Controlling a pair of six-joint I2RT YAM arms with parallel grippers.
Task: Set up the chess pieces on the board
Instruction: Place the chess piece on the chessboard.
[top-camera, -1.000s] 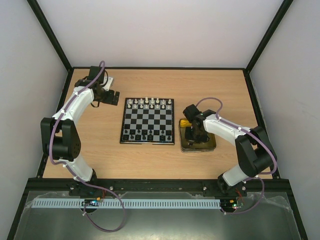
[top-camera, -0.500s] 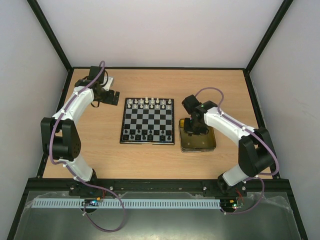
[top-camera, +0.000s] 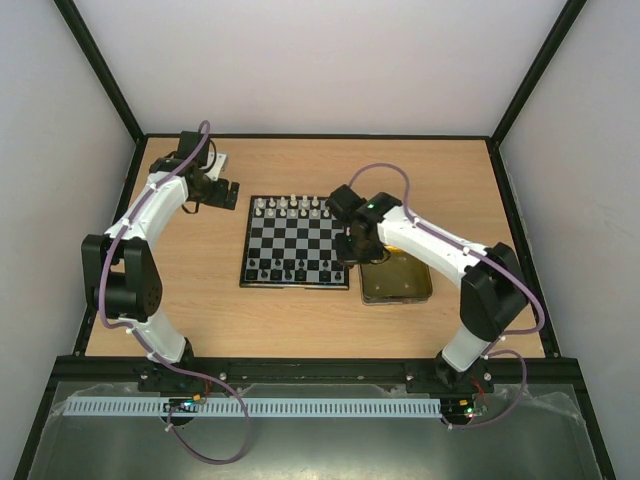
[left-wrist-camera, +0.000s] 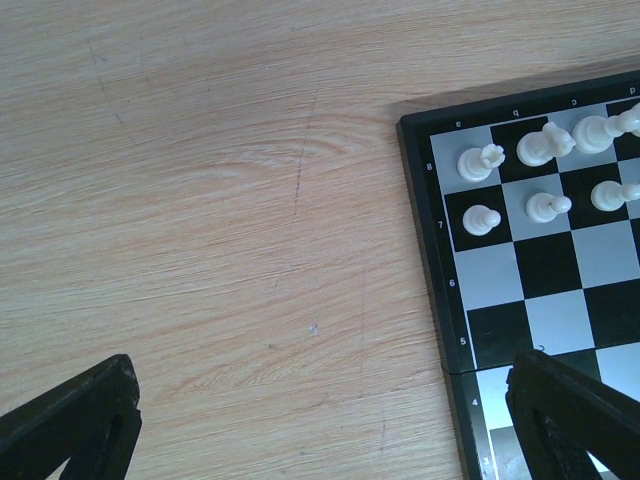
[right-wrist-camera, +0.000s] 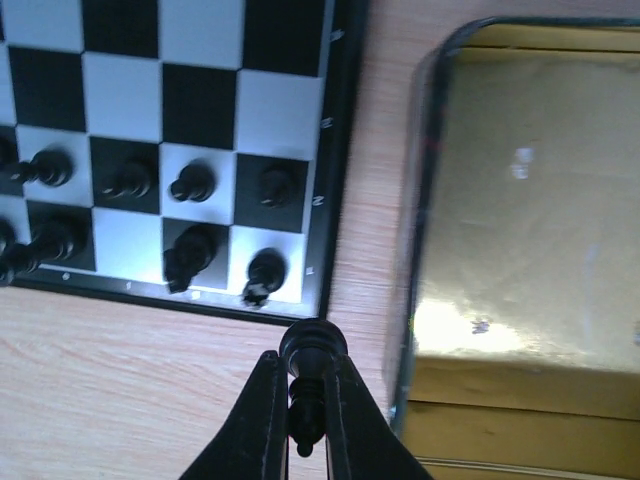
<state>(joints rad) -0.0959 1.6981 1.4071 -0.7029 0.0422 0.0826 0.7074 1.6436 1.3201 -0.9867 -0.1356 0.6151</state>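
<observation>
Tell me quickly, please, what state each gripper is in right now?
Left gripper: open, holding nothing.
Right gripper: closed on a black chess piece.

Got white chessmen (top-camera: 298, 207) standing on the board (top-camera: 295, 240) along its far two rows, black chessmen (top-camera: 285, 269) on the near rows, one more black piece (right-wrist-camera: 313, 350) pinched in the right gripper (right-wrist-camera: 303, 375) just off the near-right corner.
</observation>
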